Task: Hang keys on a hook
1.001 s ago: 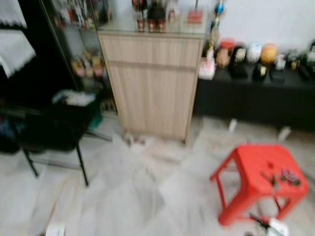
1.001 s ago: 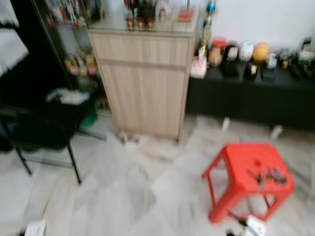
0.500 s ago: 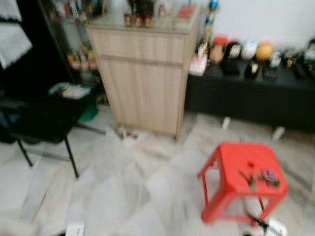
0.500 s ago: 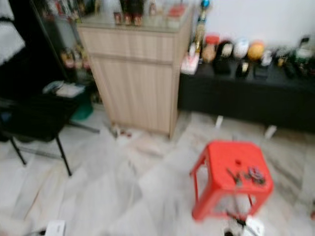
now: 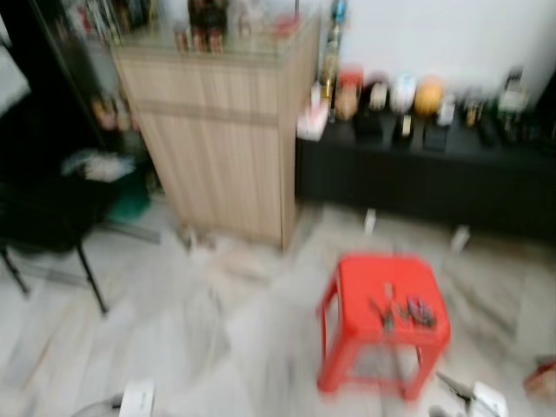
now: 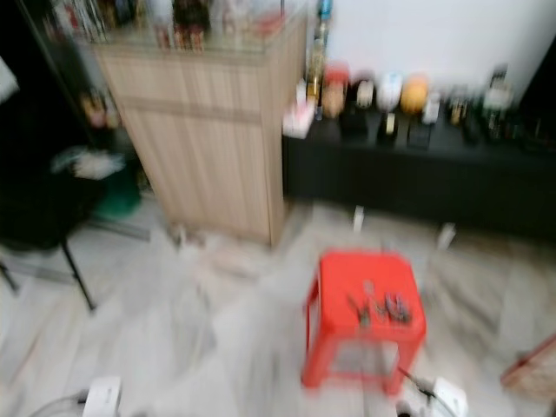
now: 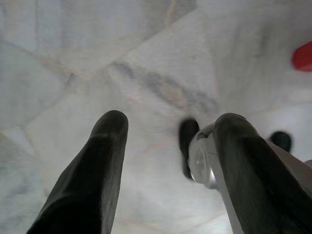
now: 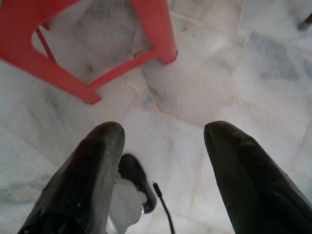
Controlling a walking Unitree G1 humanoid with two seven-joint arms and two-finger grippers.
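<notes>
My view has swung right over the last second, bringing the red stool (image 5: 387, 321) nearer centre with the keys (image 5: 404, 311) lying on its seat, so I judge I'm closing in to pick them up, both grippers' jaws spread and empty.

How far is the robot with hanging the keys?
Nothing is done yet: the keys lie on the red stool. Left gripper and right gripper are open, empty, over the floor. Left: reach the stool, grasp, hang; I see no hook.
</notes>
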